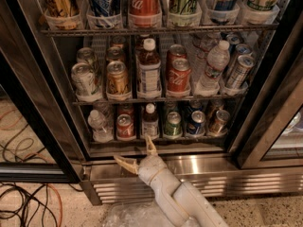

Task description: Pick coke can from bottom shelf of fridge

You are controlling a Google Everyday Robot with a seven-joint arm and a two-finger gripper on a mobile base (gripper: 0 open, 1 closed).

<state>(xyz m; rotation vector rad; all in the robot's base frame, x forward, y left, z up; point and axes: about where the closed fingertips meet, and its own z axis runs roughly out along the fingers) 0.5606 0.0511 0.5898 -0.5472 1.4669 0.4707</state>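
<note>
The coke can (125, 126), small and red with a silver top, stands on the bottom shelf (203, 138) of the fridge (199, 167), second from the left. My gripper (137, 153) is open and empty. It sits just below and in front of the shelf's front rail, over the stainless steel base, slightly right of and lower than the can. One finger (150, 145) points up at the rail and the other (123, 162) points left.
On the bottom shelf, a water bottle (98, 125) stands left of the can and a brown bottle (150, 121) right of it, then a green can (173, 124), a blue can (196, 122) and a gold can (218, 121). Cables (23, 207) lie on the floor at left.
</note>
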